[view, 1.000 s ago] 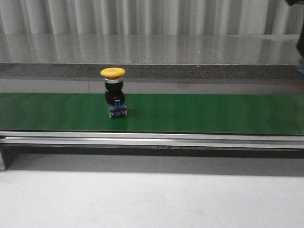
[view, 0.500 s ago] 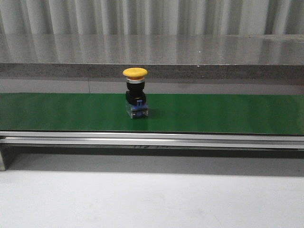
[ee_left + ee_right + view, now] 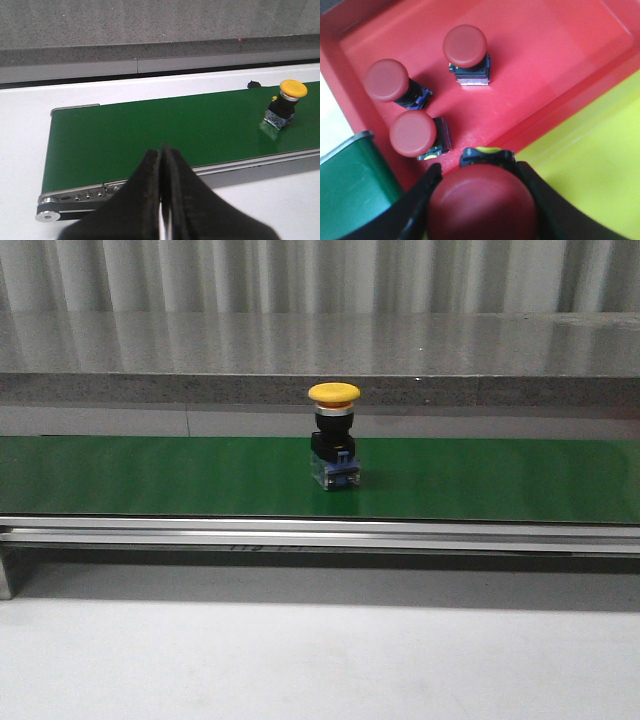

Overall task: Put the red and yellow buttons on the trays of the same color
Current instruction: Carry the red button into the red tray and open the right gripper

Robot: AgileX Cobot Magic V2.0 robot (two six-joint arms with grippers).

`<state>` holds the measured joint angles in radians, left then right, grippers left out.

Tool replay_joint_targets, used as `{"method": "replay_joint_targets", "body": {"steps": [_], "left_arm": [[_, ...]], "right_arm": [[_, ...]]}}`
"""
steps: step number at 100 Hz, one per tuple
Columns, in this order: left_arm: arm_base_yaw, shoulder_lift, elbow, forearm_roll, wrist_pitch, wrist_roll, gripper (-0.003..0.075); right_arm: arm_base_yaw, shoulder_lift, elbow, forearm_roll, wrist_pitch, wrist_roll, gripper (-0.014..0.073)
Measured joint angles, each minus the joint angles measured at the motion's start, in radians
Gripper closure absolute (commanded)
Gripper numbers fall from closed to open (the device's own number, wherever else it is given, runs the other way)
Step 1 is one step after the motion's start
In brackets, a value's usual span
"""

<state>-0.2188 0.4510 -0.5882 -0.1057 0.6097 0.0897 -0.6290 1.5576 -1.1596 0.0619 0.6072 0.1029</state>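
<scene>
I see my right gripper with jaws clamped on a red mushroom-head button above the red plastic tray; left gripper jaws closed, empty; a yellow-capped button stands on the green belt.

The green conveyor belt is carrying one yellow button, standing upright near the belt's middle.

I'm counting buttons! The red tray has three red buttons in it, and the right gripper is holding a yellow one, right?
Not quite. The right wrist view shows the right gripper holding a red button, not yellow. Three red buttons do sit in the red tray.
</scene>
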Motion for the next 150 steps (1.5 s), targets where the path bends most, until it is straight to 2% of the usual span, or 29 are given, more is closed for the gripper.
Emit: {"method": "replay_joint_targets", "body": {"steps": [29,73,108,115,129,134,150], "left_arm": [[0.0,0.0,0.0,0.0,0.0,0.0,0.0741],[0.0,0.0,0.0,0.0,0.0,0.0,0.0741],[0.0,0.0,0.0,0.0,0.0,0.0,0.0741],[0.0,0.0,0.0,0.0,0.0,0.0,0.0741],[0.0,0.0,0.0,0.0,0.0,0.0,0.0741],[0.0,0.0,0.0,0.0,0.0,0.0,0.0741],[0.0,0.0,0.0,0.0,0.0,0.0,0.0741]], "right_arm": [[0.0,0.092,0.0,0.002,-0.121,0.002,0.045],[0.0,0.228,-0.019,0.057,-0.228,0.006,0.045],[0.0,0.299,-0.021,0.087,-0.258,0.006,0.0442],[0.0,0.31,-0.021,0.09,-0.258,0.006,0.0377],[0.0,0.314,-0.021,0.093,-0.266,0.006,0.0081],[0.0,0.314,-0.021,0.093,-0.275,0.006,0.0017],[0.0,0.314,-0.021,0.093,-0.277,0.006,0.0002]]}}
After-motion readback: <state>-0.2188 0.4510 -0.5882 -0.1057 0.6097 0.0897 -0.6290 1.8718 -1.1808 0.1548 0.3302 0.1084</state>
